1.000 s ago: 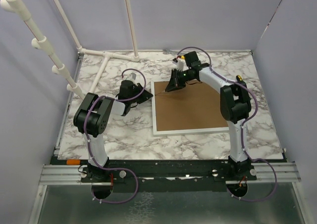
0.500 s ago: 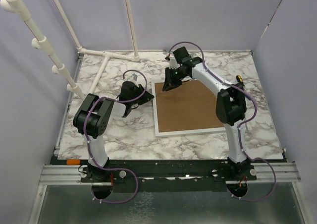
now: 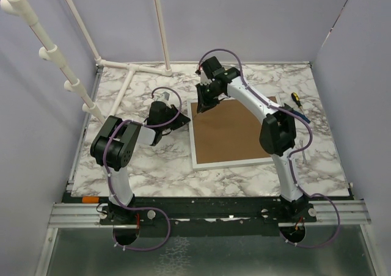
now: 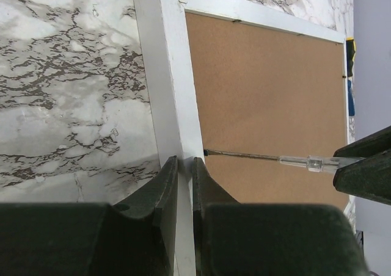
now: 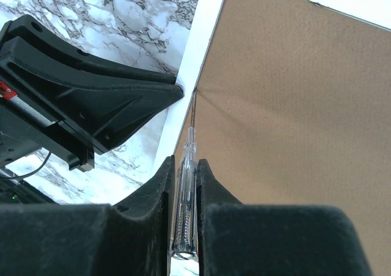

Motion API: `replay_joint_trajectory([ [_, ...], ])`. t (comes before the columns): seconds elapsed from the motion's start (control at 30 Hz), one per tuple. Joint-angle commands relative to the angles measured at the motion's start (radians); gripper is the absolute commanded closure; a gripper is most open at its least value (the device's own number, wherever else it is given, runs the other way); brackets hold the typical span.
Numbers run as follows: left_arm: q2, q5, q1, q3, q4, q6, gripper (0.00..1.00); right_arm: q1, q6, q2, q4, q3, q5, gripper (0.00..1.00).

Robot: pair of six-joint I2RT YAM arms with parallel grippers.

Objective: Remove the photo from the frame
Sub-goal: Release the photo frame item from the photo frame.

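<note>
Now | right end effector point(image 3: 201, 107), gripping screwdriver point(image 5: 186, 166), shifted left | frame point(image 3: 235, 135) nudged askew

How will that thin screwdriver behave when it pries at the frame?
The screwdriver has a slender shaft, so it may flex. Its smooth clear handle could twist in the right gripper. The tip, at the frame edge, might skid.

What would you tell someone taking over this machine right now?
Left pincer: shut, tips against the left rail of the frame.
Right pincer: shut on a slim screwdriver, its tip at the seam between that rail and the brown backing board.
The frame lies face down on the table; the photo is hidden under the backing.
Done: nothing removed yet.
Left: probably pry the backing free, lift it off, take the photo out.
</note>
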Motion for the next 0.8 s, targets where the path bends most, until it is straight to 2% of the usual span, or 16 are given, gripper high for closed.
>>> replay_joint_trajectory([
  [0.0, -0.016, 0.193, -0.104, -0.010, 0.050, -0.055, 0.88, 0.132, 0.090, 0.042, 0.179, 0.108, -0.233, 0.99],
  [0.43, -0.012, 0.207, -0.113, -0.012, 0.077, -0.079, 0.88, 0.189, 0.103, 0.089, 0.167, 0.186, -0.179, 0.99],
  [0.77, -0.005, 0.219, -0.133, -0.007, 0.101, -0.106, 0.88, 0.217, 0.098, 0.093, 0.167, 0.184, -0.151, 0.99],
])
